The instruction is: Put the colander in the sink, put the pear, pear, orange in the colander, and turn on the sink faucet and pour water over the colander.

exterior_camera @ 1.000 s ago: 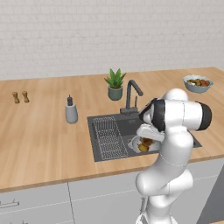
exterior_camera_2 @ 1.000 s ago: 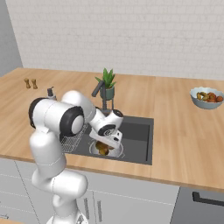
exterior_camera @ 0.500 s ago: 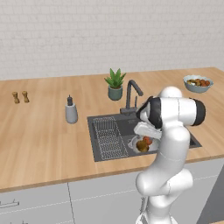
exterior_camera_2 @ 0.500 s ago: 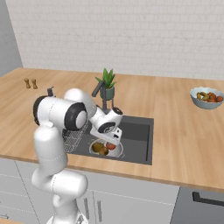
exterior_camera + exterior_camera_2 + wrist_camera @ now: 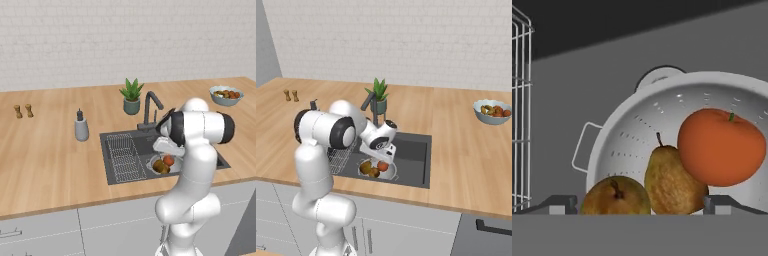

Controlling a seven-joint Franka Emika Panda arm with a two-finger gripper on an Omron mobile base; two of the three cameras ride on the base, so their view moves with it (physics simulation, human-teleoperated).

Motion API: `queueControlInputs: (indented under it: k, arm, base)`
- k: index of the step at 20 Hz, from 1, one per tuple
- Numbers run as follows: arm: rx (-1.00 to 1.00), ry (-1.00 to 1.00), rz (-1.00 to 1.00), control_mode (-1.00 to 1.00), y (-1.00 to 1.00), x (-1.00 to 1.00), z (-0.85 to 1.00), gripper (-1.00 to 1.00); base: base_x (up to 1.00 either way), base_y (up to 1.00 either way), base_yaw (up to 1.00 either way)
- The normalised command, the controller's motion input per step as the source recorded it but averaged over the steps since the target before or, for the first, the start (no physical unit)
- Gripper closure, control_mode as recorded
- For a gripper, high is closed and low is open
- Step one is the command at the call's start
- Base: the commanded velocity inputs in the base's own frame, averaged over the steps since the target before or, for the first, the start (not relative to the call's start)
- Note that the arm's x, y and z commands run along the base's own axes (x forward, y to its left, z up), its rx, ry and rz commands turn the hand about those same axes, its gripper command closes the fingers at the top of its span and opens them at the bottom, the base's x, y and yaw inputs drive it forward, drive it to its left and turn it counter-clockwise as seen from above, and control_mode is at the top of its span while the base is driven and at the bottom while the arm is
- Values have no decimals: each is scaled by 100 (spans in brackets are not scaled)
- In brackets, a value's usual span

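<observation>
The silver perforated colander (image 5: pixel 637 130) sits in the dark sink (image 5: pixel 145 144), near its front, and also shows as the colander (image 5: pixel 154 161) and the colander (image 5: pixel 390 173). Inside it lie two brownish pears (image 5: pixel 672 182) (image 5: pixel 615 197) and the orange (image 5: pixel 721 147); the orange (image 5: pixel 169 160) (image 5: pixel 383 166) rests beside the pears (image 5: pixel 159 166) (image 5: pixel 367 167). My gripper (image 5: pixel 641 205) (image 5: pixel 163 150) (image 5: pixel 384 153) hovers just above the colander, open and holding nothing. The dark faucet (image 5: pixel 150 106) (image 5: pixel 370 102) stands behind the sink (image 5: pixel 412 150); no stream shows.
A wire rack (image 5: pixel 122 157) (image 5: pixel 340 155) (image 5: pixel 519 100) fills the sink's left part. On the counter stand a soap dispenser (image 5: pixel 81 127), a potted plant (image 5: pixel 132 96) (image 5: pixel 378 95), two small shakers (image 5: pixel 23 111) and a blue-grey fruit bowl (image 5: pixel 217 98) (image 5: pixel 482 117).
My hand has lifted slightly above the colander and stayed open. The pears have shifted in the colander.
</observation>
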Motion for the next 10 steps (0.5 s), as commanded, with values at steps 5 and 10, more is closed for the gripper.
queueControlInputs:
  k: [5,10]
  arm:
    - [-6,0,0,-100,0,4,85,-100]
    - [-13,1,0,-100,0,-15,100,-100]
  base:
    - [0,0,0]
    - [0,0,0]
